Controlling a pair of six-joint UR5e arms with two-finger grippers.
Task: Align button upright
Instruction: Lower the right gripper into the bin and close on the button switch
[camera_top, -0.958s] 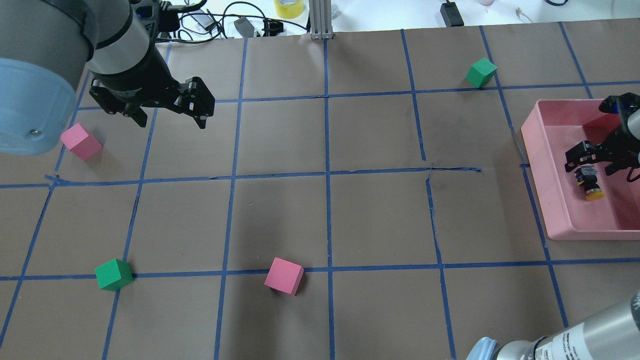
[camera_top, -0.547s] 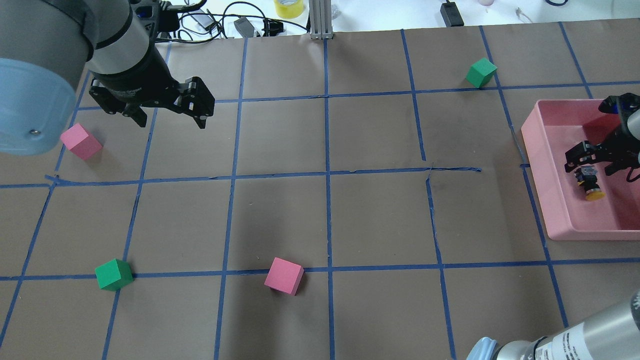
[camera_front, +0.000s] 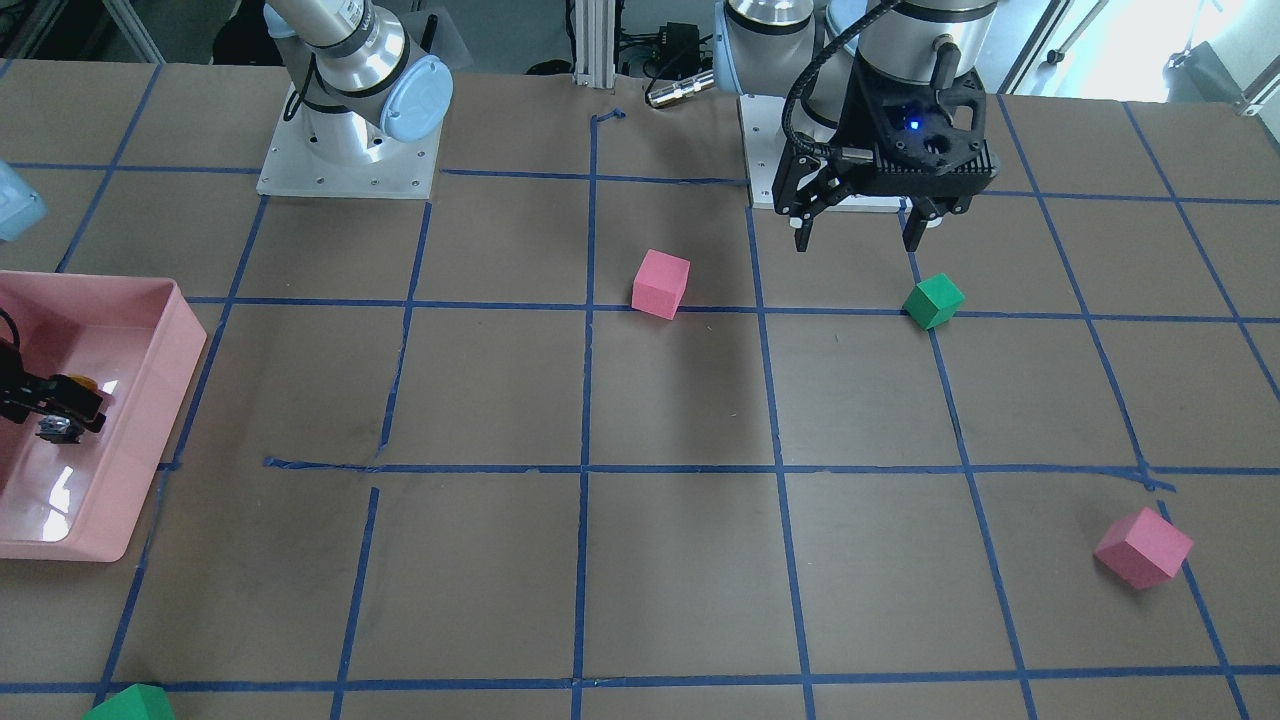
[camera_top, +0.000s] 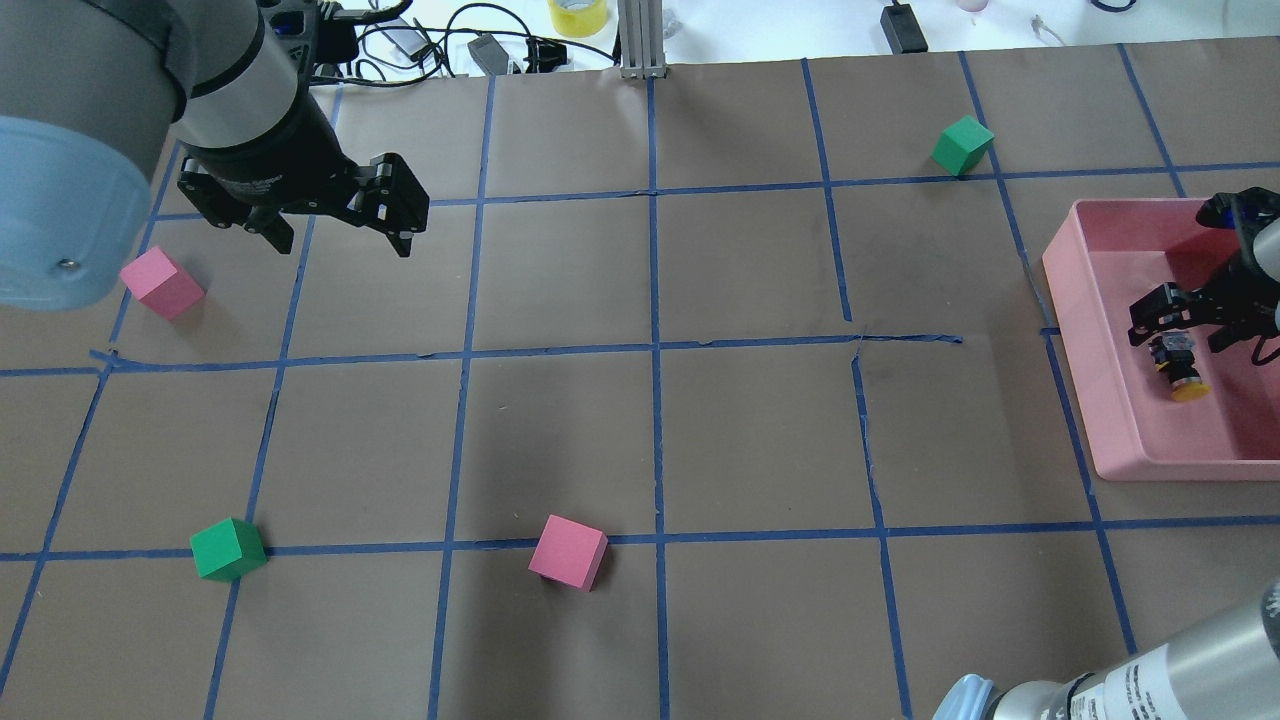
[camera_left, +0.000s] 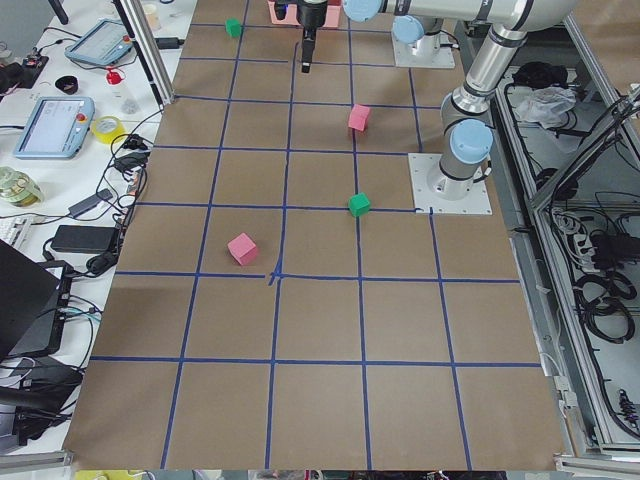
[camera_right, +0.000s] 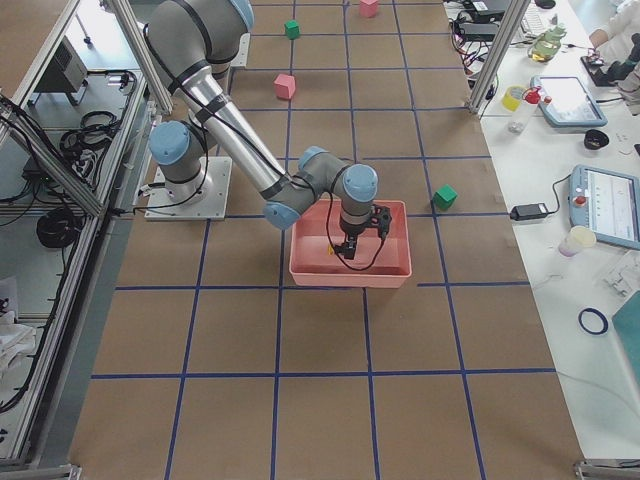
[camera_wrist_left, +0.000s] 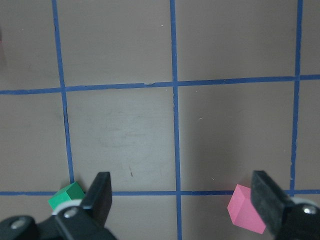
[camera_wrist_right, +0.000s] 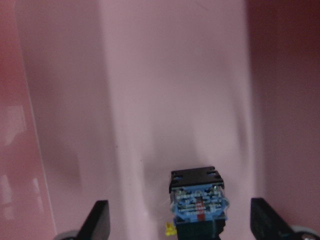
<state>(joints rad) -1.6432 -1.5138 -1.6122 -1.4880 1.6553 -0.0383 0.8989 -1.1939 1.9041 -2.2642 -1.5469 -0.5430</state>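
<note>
Reading from the left: my left hand (camera_top: 345, 243) hangs above the bench (camera_top: 750, 430), spread open and holding nothing, with a pink cube (camera_top: 161, 283) just beside it. I see no risk arising from this hand. Further right, a green cube (camera_top: 228, 549) and a second pink cube (camera_top: 568, 552) sit well apart from the work.

At far right, the pink tray (camera_top: 1180, 468) holds the button (camera_top: 1182, 368). It lies on its side on the tray floor, yellow cap toward the robot's side and terminal end toward my right hand (camera_top: 1181, 338). That hand is spread wide, one finger (camera_wrist_right: 98, 220) on either side of the button's body, neither touching it.

Hazards, as I judge them:
- (a) The tray floor looks glossy, so an uneven squeeze may skid or spin the button away.
- (b) A grip far out on the terminal end may let the cap end swing down.
- (c) The hand works low inside the tray, so tilting the button upright may knock a finger on the wall.
- (d) Released off-plumb, the button may topple.
</note>
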